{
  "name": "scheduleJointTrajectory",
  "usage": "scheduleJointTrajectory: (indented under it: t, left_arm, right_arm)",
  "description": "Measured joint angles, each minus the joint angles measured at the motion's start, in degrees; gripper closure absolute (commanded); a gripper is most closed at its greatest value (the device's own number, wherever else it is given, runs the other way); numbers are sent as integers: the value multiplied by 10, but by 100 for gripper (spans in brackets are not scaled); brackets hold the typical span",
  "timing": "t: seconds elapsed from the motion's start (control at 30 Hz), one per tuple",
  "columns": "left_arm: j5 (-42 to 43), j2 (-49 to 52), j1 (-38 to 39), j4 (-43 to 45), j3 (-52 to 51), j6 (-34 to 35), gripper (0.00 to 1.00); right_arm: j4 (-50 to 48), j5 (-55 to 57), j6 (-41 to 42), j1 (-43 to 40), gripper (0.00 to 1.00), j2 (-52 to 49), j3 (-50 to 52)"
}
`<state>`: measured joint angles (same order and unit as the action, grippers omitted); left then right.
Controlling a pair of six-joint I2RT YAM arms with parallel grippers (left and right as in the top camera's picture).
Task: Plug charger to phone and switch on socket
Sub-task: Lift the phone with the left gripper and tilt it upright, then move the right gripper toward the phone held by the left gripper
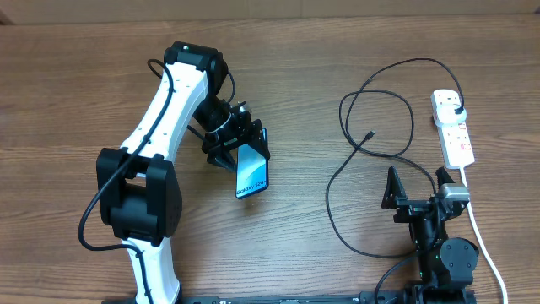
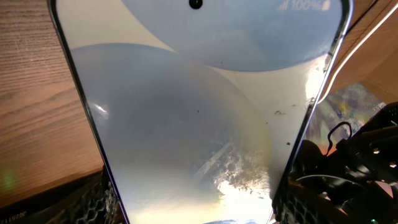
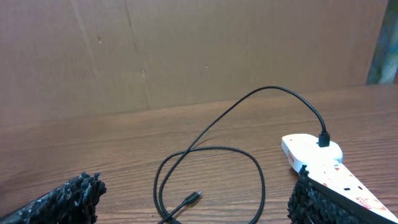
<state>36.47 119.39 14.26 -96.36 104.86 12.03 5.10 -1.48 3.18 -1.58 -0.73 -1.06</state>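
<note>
Clamping phone [image 1: 251, 179] by its edges, left hand [image 1: 242, 152]; glass likely slick, rigid, fragile. Right hand [image 1: 417, 186] wide, empty; limp charger [image 1: 369, 135] best pinched just behind its connector tip [image 3: 194, 198]

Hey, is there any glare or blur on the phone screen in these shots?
Left wrist: the phone fills the frame, washed out, bright glare low on its screen. Overhead: screen small but sharp. Right wrist: right claw looks soft.
</note>
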Motion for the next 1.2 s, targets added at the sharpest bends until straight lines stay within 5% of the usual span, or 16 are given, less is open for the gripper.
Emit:
scheduleJointTrajectory:
  t: [0.27, 0.6, 0.73, 1.0, 1.2]
  left_arm:
    - [0, 0, 0, 14, 0, 0, 43]
    - [13, 0, 0, 30, 0, 0, 43]
    - [15, 0, 0, 35, 1, 5, 43]
    - [28, 0, 0, 51, 1, 15, 42]
    - [30, 0, 0, 53, 1, 15, 43]
  right_arm:
    - [-9, -43, 29, 0, 0, 0, 0]
    - [-16, -208, 448, 0, 0, 0, 0]
    - [-17, -225, 527, 0, 0, 0, 0]
    - [-8, -243, 568, 0, 1, 0, 0]
    - [97, -237, 551, 0, 1, -21, -47]
